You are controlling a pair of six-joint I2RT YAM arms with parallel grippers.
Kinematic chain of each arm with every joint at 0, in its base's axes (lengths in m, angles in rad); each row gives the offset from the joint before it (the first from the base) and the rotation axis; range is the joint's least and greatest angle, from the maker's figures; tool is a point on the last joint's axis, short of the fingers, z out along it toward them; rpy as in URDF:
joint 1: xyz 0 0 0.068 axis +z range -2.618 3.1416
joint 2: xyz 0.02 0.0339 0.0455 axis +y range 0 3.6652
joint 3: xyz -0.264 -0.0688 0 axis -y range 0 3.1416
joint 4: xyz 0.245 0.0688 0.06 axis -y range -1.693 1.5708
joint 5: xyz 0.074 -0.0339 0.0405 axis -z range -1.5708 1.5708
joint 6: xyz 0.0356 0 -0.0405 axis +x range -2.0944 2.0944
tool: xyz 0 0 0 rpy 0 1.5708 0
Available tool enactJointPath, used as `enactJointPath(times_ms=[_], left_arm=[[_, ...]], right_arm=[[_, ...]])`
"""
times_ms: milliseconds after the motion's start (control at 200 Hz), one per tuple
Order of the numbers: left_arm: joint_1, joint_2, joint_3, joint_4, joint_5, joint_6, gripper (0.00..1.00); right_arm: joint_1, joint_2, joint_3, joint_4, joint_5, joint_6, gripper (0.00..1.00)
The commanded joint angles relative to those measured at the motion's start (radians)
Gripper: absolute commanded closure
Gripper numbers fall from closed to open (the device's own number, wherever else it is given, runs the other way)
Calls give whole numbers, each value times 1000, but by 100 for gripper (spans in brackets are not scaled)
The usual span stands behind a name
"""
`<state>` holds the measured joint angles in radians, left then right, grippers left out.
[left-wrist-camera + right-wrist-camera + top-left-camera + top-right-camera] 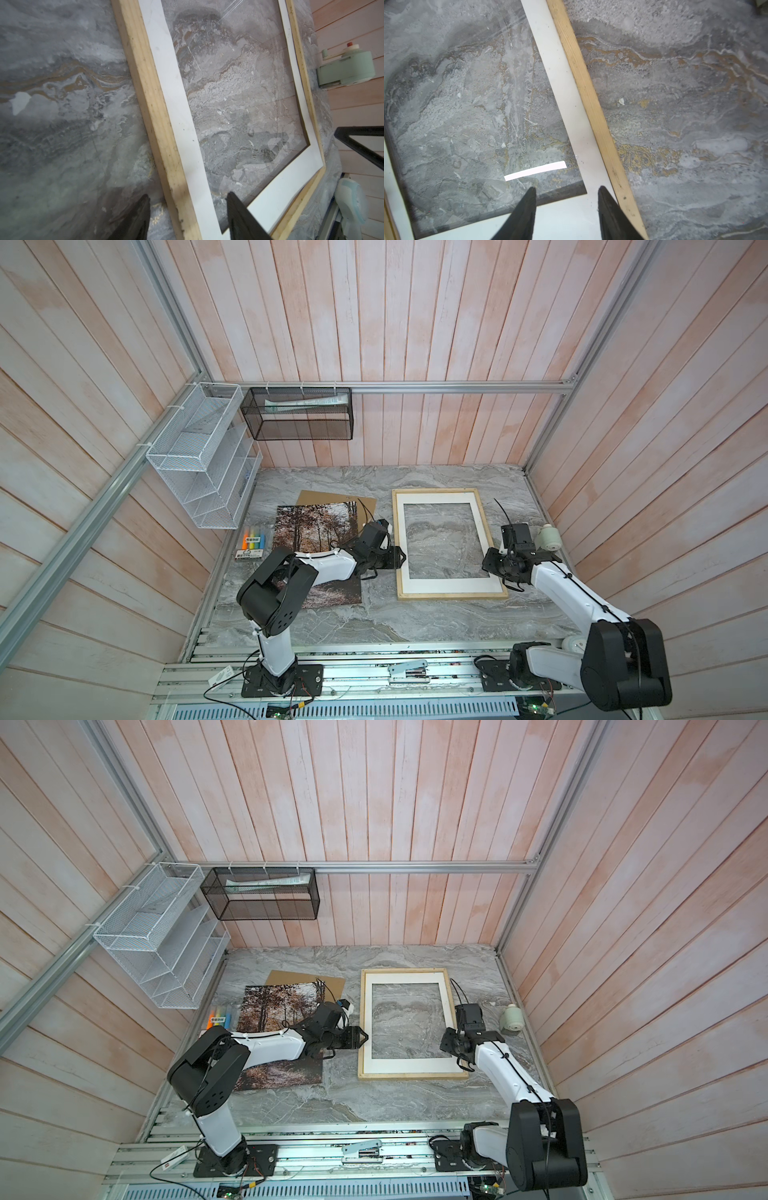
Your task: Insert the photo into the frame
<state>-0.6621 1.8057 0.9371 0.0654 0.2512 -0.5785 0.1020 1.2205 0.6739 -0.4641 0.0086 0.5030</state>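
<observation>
Top views are showing the photo (pixel 309 526) lying flat on the counter (pixel 415 614), left of the frame (pixel 436 491) and apart from it. Its far edge is overlapping a brown board (pixel 332 497), and a marker pack (pixel 250 544) is sitting just beside its left edge. The left arm is reaching across the photo. The left hand (pixel 401 558) is hovering at the frame's left rail. In the left wrist view its fingers (pixel 137 220) are standing apart, straddling the rail and white mat (pixel 176 116) and clamping nothing; contact cannot be told. The right hand (pixel 486 565) is hovering over the frame's near right corner, fingers (pixel 525 212) apart and empty. A pale green object (pixel 547 540) is standing right of the frame.
</observation>
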Motion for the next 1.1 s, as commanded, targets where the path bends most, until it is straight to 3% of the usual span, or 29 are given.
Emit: enactJointPath(times_ms=[0,275,805,1095], left_arm=[[-4,7,14,-11,-23,21,39],[-4,-5,0,-9,-29,28,38],[-3,-16,-24,-7,-40,24,38],[-4,-29,-24,-22,-59,26,34]], right_arm=[[-5,-21,-44,-29,-31,67,50],[-5,-158,-186,17,-42,175,50],[-7,-13,-139,65,-41,109,50],[-7,-62,-80,39,-9,103,50]])
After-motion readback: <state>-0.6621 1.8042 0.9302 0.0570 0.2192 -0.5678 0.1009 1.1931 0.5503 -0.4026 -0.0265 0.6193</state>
